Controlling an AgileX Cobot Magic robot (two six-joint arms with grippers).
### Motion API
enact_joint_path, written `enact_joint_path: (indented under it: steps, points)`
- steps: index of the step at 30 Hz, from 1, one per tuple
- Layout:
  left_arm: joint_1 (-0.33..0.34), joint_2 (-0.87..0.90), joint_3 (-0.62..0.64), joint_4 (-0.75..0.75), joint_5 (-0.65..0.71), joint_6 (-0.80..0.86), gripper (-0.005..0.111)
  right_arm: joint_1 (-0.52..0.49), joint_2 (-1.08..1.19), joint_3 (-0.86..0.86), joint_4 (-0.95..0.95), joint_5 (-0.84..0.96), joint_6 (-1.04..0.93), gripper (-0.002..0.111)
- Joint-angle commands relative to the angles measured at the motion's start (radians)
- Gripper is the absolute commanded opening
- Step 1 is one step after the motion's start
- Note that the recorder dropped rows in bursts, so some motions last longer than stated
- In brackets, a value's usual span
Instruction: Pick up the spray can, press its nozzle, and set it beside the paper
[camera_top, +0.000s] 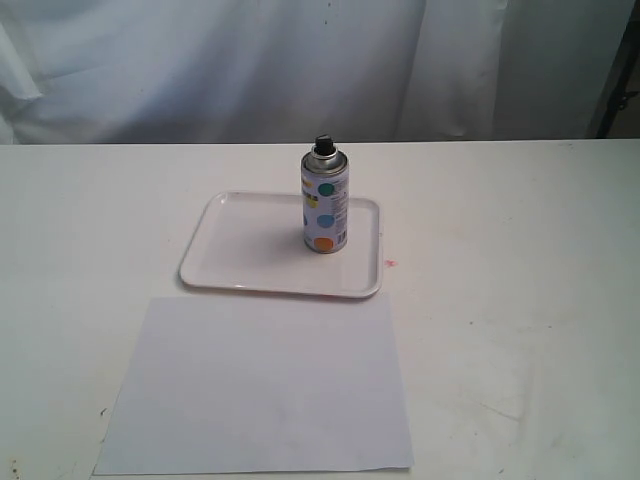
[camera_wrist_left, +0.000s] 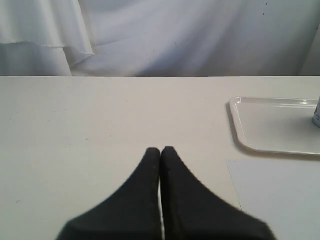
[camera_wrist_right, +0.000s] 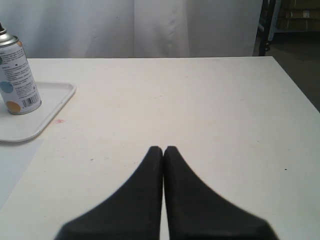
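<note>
The white spray can (camera_top: 325, 205) with coloured dots stands upright on the right half of a white rimmed tray (camera_top: 240, 270); its black nozzle (camera_top: 323, 146) tops the silver shoulder. The paper (camera_top: 260, 390), a large white sheet, lies flat on the table just in front of the tray. Neither gripper shows in the exterior view. My left gripper (camera_wrist_left: 160, 150) is shut and empty over bare table, the tray (camera_wrist_left: 260, 130) and a sliver of the can (camera_wrist_left: 317, 114) off to one side. My right gripper (camera_wrist_right: 163, 149) is also shut and empty, well apart from the can (camera_wrist_right: 17, 75).
A white cloth backdrop (camera_top: 300, 60) hangs behind the table. A small red mark (camera_top: 391, 263) lies on the table right of the tray. The table's edge (camera_wrist_right: 300, 85) and dark shelving (camera_wrist_right: 292, 20) beyond it show in the right wrist view.
</note>
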Motion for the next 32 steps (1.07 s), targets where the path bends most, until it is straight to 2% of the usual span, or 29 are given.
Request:
enact_joint_path:
  steps: [1, 32]
  points:
    - [-0.005, -0.004, 0.005, 0.003, -0.011, 0.005, 0.000, -0.004, -0.004, 0.004, -0.006, 0.000, -0.001, 0.000]
    - [-0.005, -0.004, 0.005, 0.003, -0.011, 0.007, 0.000, -0.004, -0.004, 0.004, -0.006, 0.000, 0.022, 0.000]
